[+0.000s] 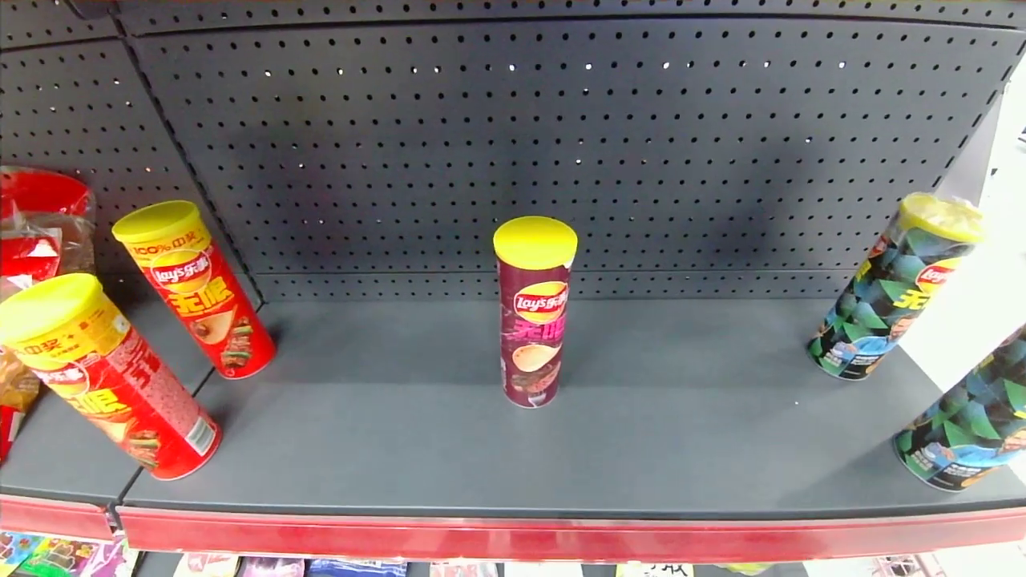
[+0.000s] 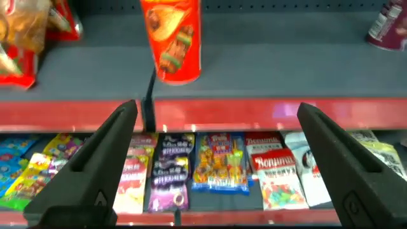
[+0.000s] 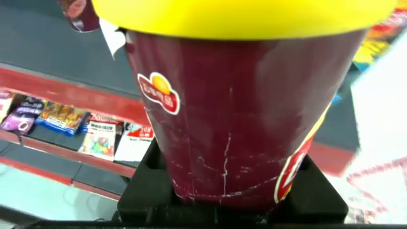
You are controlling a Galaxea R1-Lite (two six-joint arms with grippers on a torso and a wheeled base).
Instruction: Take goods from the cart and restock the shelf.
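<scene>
A maroon chips can (image 1: 533, 312) with a yellow lid stands upright in the middle of the grey shelf (image 1: 665, 425). In the right wrist view a second maroon chips can (image 3: 241, 108) sits between the dark fingers of my right gripper (image 3: 232, 197), which is shut on its lower body; the shelf's maroon can (image 3: 79, 13) shows beyond it. My left gripper (image 2: 216, 111) is open with nothing in it. It sits level with the shelf's red front edge (image 2: 254, 114), below a red can (image 2: 173, 41).
Two red cans (image 1: 196, 288) (image 1: 104, 377) stand at the shelf's left, two green-black cans (image 1: 894, 288) (image 1: 970, 425) at its right. Red snack bags (image 1: 32, 232) sit far left. The shelf below holds a row of snack packets (image 2: 216, 165). A perforated panel (image 1: 561, 144) backs the shelf.
</scene>
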